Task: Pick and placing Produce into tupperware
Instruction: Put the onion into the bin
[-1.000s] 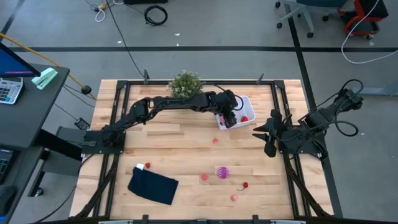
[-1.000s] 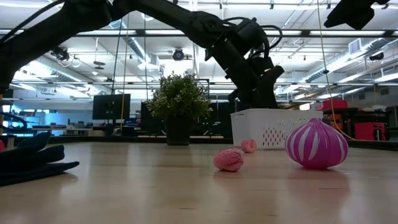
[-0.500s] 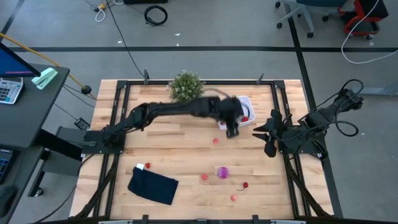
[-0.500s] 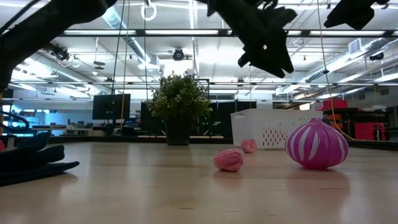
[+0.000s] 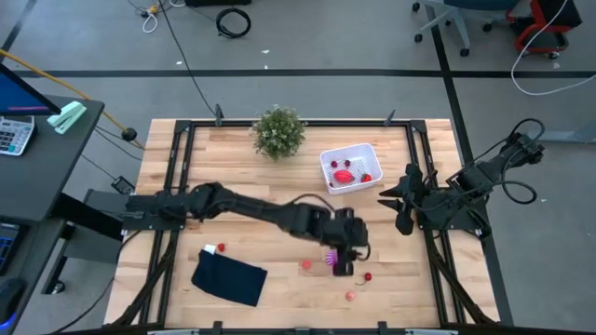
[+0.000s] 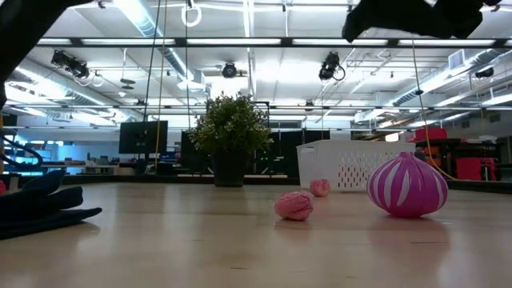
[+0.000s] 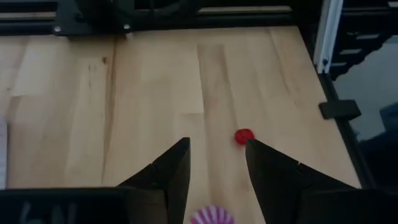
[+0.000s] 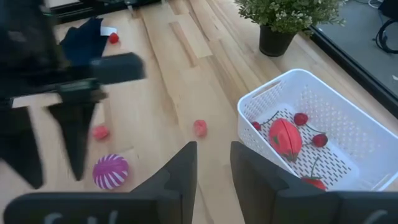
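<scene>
The white tupperware basket (image 5: 351, 167) stands at the table's far right and holds a red strawberry (image 8: 285, 138) and small cherries. My left gripper (image 5: 343, 263) hangs open over the near middle, right above the purple striped piece (image 5: 331, 258). That piece shows at the foot of the left wrist view, below the fingers. A small red fruit (image 7: 244, 136) lies on the wood just beyond the open left gripper (image 7: 217, 158). More red and pink produce (image 5: 304, 265) lies loose around it. My right gripper (image 5: 391, 207) waits open at the right edge, beside the basket.
A potted green plant (image 5: 278, 130) stands at the far edge, left of the basket. A dark blue folded cloth (image 5: 228, 277) lies at the near left with a red piece (image 5: 221, 248) beside it. Bare wood (image 5: 251, 186) stretches across the left and middle.
My left gripper has left the basket, risen and swung toward the table's near edge. It now hangs over the purple striped piece. The basket, covered by the arm before, lies in full view. The produce on the table has stayed put.
</scene>
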Robot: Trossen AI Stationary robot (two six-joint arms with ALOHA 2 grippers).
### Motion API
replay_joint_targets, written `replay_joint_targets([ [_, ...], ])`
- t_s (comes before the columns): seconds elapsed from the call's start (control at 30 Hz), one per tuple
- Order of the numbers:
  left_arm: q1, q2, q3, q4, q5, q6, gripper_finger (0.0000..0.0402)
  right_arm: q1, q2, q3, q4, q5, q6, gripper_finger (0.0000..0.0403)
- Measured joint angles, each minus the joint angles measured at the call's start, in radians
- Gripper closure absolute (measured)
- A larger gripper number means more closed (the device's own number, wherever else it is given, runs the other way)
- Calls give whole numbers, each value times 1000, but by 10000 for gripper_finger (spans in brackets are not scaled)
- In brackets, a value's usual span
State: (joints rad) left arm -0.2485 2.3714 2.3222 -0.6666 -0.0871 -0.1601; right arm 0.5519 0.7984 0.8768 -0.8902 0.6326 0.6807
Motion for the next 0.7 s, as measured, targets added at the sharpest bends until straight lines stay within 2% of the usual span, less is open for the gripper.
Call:
replay_joint_targets([
  [0.1,-32,0,0,-28,-55,-36,243,0,13,0,0,19,22,298],
  [0.23,-63,0,0,-159,-62,-91,250,0,64,0,0,13,98,298],
  [0.47,-99,0,0,-564,-62,-112,260,45,221,0,37,-180,114,298],
  [0.7,-120,0,0,-685,-62,-252,260,117,405,0,233,-219,111,298],
])
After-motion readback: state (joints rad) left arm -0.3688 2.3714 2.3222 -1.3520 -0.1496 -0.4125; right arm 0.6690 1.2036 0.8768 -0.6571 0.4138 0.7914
